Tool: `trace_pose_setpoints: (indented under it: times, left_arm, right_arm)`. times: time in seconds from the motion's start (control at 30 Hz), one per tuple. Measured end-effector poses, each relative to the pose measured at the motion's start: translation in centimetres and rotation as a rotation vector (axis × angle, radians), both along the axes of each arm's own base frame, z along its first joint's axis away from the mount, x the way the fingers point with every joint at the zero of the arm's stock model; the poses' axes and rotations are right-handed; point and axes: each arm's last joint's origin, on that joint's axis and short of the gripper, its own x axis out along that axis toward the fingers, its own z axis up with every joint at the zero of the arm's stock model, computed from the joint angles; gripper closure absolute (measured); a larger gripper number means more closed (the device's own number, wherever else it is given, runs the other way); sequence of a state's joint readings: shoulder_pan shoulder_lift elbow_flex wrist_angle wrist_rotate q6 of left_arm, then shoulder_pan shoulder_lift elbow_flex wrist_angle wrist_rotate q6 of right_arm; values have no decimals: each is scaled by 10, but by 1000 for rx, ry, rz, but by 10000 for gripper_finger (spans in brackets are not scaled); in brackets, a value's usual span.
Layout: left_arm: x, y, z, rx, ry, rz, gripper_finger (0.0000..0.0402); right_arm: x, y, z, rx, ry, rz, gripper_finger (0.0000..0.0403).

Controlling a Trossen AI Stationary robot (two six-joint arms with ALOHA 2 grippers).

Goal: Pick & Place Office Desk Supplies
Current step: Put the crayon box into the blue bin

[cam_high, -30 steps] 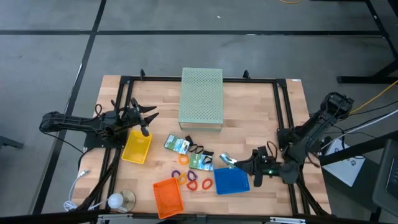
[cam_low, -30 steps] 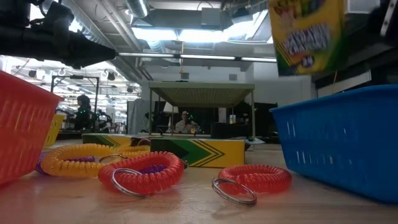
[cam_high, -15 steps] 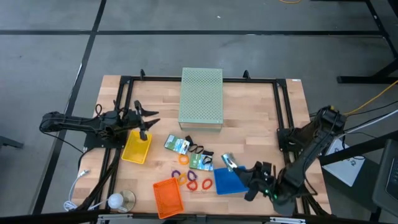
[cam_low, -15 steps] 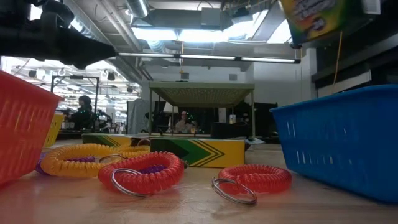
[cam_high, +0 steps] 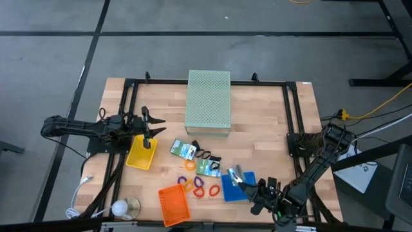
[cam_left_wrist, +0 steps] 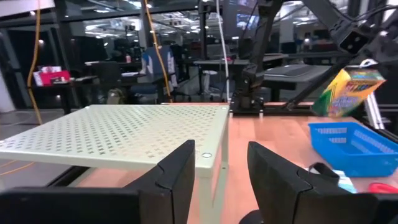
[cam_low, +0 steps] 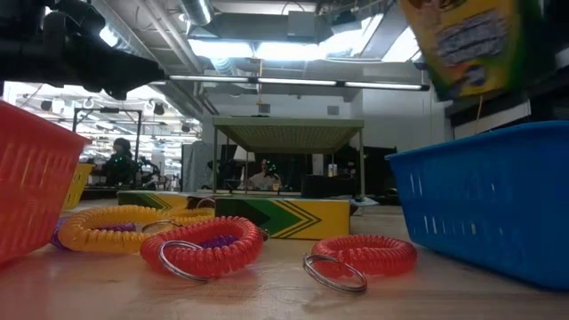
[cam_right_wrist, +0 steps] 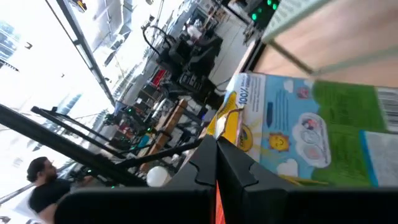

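the right pincer (cam_high: pixel 239 179) pinches a flat glossy printed crayon packet (cam_high: pixel 234 174) above the ribbed blue tray (cam_high: pixel 239 191). the low view shows coiled red rings (cam_low: pixel 206 252) on the wood-grain worktop (cam_high: pixel 257 122). the left pincer (cam_high: pixel 153 122), fingers parted, hovers beside the yellow tray (cam_high: pixel 141 152).

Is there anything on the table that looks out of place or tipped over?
Nothing looks spilled or damaged. The right tool holds a crayon packet tilted in the air above the blue tray. The other packets and rings lie loose between the trays.
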State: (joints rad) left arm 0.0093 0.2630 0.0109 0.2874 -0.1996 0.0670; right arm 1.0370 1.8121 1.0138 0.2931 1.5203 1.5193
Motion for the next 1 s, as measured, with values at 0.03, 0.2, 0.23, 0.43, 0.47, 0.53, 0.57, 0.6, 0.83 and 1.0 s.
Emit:
trace_pose_setpoints:
  times: [0.03,0.2,0.23,0.43,0.47,0.53,0.57,0.6,0.83,1.0]
  left_arm:
    - [0,0,0,0,0,-6,258]
    - [0,0,0,-7,-1,-16,258]
    - [0,0,0,-9,-2,-16,258]
    - [0,0,0,-11,-2,-16,258]
    - [0,0,0,-11,-2,-16,258]
    - [0,0,0,-17,-3,-17,258]
    - [0,0,0,-18,-4,-17,258]
    - [0,0,0,-18,-3,-17,258]
    - [0,-1,0,-26,-5,-24,258]
    - [0,-1,0,-30,-4,-25,258]
  right_arm:
    - [2,0,-1,10,-3,2,403]
    - [15,1,1,36,8,22,403]
    - [18,3,4,42,12,31,403]
    - [38,13,18,19,32,44,403]
    - [40,15,21,11,32,39,403]
    - [43,19,22,-8,34,26,403]
    - [44,22,22,-8,31,17,403]
    - [45,24,20,-12,27,6,403]
    - [45,33,9,-28,13,-43,403]
    - [45,33,8,-51,20,-56,403]
